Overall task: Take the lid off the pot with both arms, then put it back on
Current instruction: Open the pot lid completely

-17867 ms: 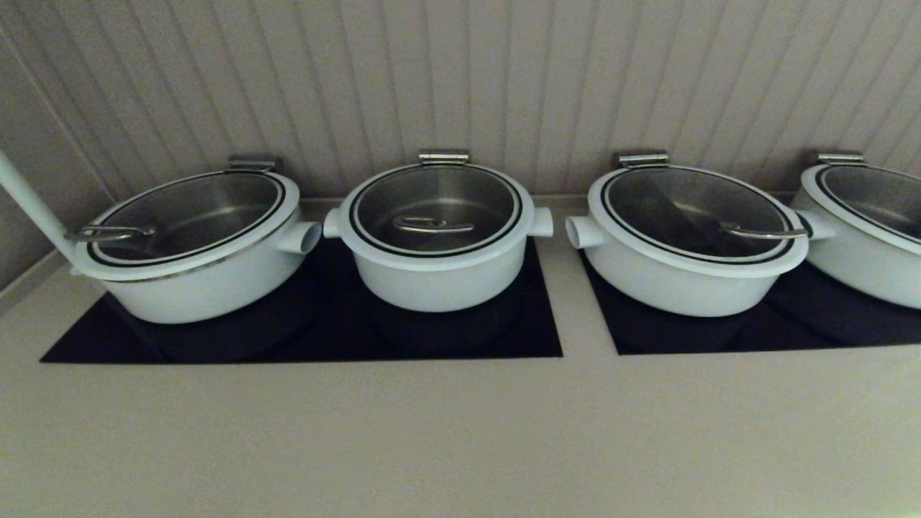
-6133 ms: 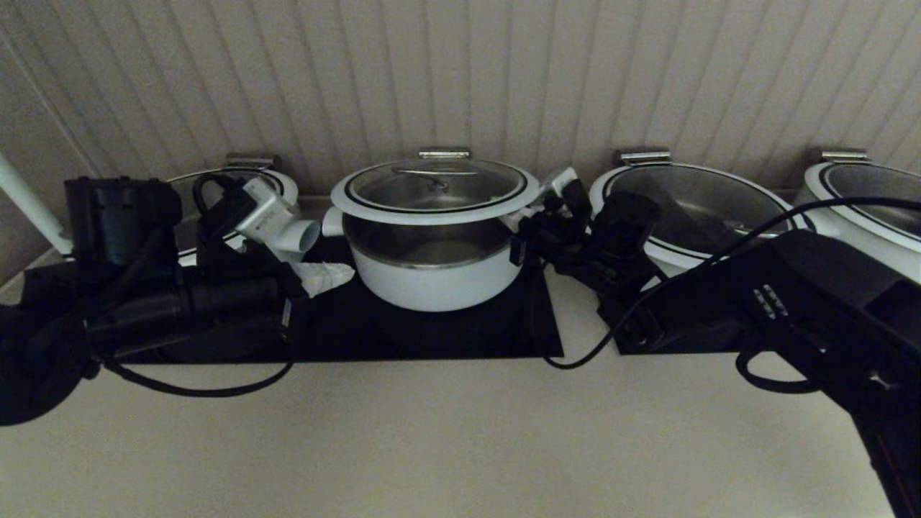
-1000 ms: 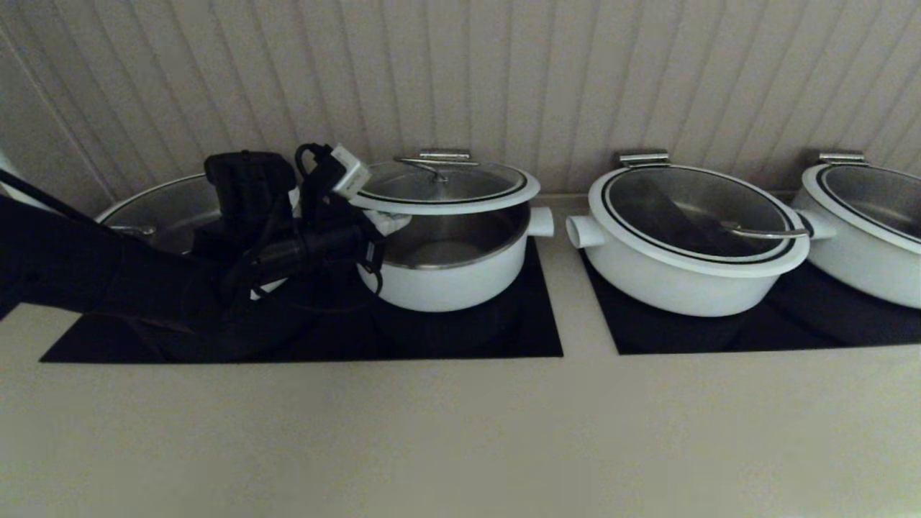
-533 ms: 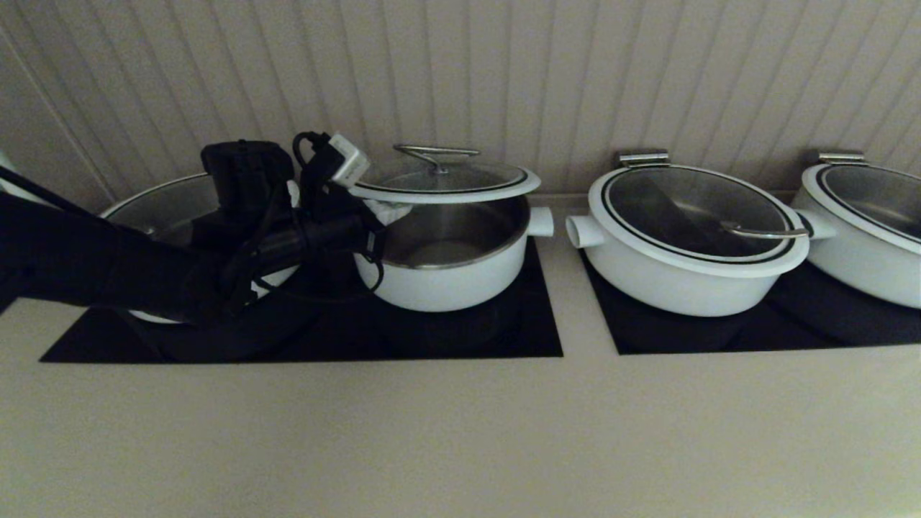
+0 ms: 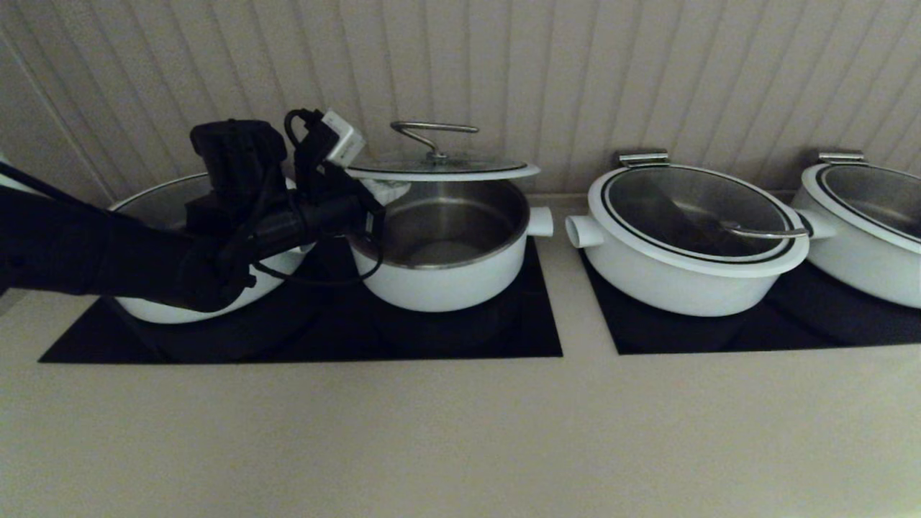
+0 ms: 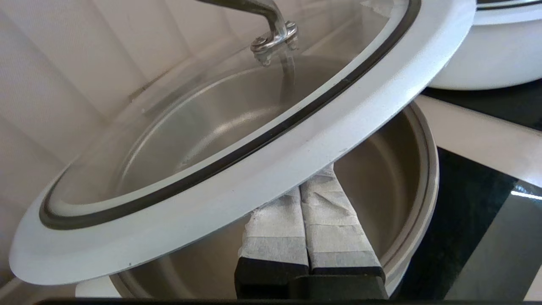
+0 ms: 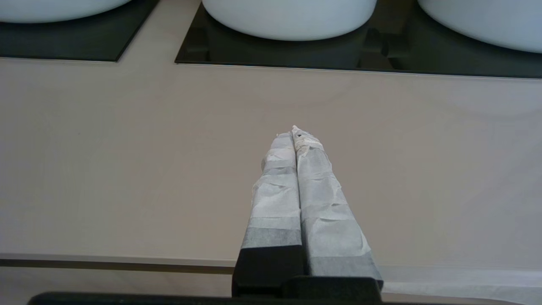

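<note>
While propped on the left gripper, fingers pressed together, tilts above the pot; lid glassy, white-rimmed. Right gripper pinched empty, well before the pot.

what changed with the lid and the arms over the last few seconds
The lid has risen further above the pot and now looks level and edge-on, propped from below by the left claw, its fingers pressed together under the white rim. The right arm has left the pot; its right claw now hangs shut over the bare counter. The pot and the neighbouring wide pots have not moved.
</note>
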